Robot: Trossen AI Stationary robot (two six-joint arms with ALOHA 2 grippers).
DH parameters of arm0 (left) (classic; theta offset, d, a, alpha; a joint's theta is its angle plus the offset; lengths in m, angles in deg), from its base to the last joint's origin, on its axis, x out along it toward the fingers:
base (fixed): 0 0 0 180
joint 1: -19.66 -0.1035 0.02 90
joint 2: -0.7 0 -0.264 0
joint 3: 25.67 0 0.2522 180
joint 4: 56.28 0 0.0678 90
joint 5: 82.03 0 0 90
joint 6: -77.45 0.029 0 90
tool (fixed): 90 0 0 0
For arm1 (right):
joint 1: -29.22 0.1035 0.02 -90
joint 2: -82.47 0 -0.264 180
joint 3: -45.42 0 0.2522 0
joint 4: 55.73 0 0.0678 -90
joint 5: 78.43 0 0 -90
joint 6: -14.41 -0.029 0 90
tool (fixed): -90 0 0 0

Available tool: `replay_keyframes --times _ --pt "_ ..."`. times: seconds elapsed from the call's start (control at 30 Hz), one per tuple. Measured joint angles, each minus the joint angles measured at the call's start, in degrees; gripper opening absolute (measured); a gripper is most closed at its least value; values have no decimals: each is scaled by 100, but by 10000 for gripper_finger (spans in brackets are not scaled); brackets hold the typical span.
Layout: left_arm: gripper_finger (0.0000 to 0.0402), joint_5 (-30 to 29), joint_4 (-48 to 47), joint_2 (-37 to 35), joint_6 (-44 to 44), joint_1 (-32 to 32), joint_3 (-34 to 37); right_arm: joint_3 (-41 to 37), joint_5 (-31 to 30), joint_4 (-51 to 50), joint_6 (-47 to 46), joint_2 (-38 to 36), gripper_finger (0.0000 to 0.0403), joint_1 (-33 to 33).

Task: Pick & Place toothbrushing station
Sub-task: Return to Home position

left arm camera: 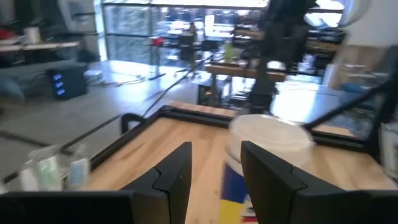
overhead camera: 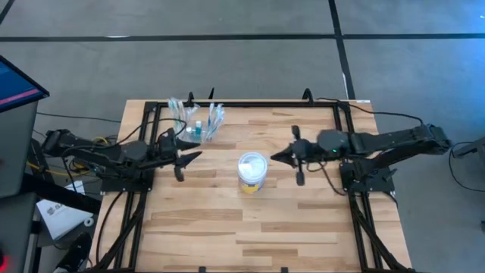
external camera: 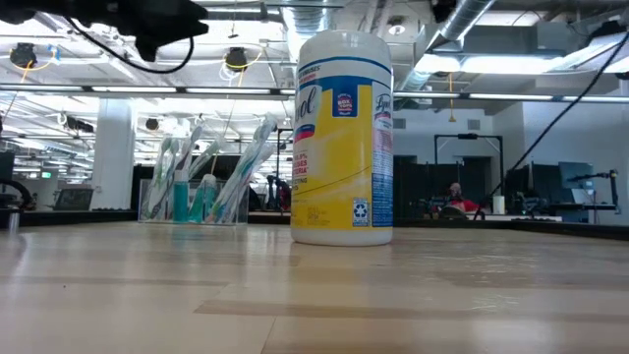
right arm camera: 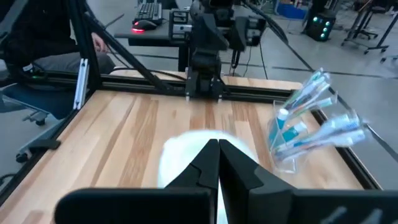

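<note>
Toothbrushing station (overhead camera: 195, 125) stands upright, long axis across the table (overhead camera: 227, 220); left gripper (left arm camera: 216, 167) parted, right gripper (right arm camera: 218, 152) closed.

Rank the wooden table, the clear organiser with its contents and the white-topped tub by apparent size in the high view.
1. wooden table, by far the largest.
2. clear organiser, contents included.
3. white-topped tub, a somewhat smaller footprint from straight above.

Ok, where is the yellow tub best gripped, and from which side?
Probably the tub at its round middle, below the white lid, coming level from the left: it stands upright, and the left gripper is open on that side; the right gripper is shut.
</note>
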Motion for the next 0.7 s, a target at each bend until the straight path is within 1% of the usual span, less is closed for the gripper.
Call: replay_keyframes --times 0.13,0.23,0.3,0.37,0.47,0.6,0.7 --pt "131 -93 -467 -430 268 260 -1 -607 -446 55 -114 -661 0 302" --pt "131 -126 -1014 -813 108 341 -1 -1074 -866 225 -212 -1142 1 517" --pt "131 -137 -1248 -1034 -12 377 -1 -1351 -1031 263 -216 -1489 1 628" --pt "131 -138 -1306 -1182 -13 377 -1 -1597 -1052 277 -122 -1824 0 690" --pt "131 -118 -1350 -1283 252 377 -1 -1987 -1051 424 30 -2308 0 666" --pt "131 -107 -1378 -1281 462 351 -1 -2504 -940 949 326 -2851 0 474" --pt "131 -8 -1417 -1296 466 310 -1 -2797 -829 1001 372 -3231 0 275"
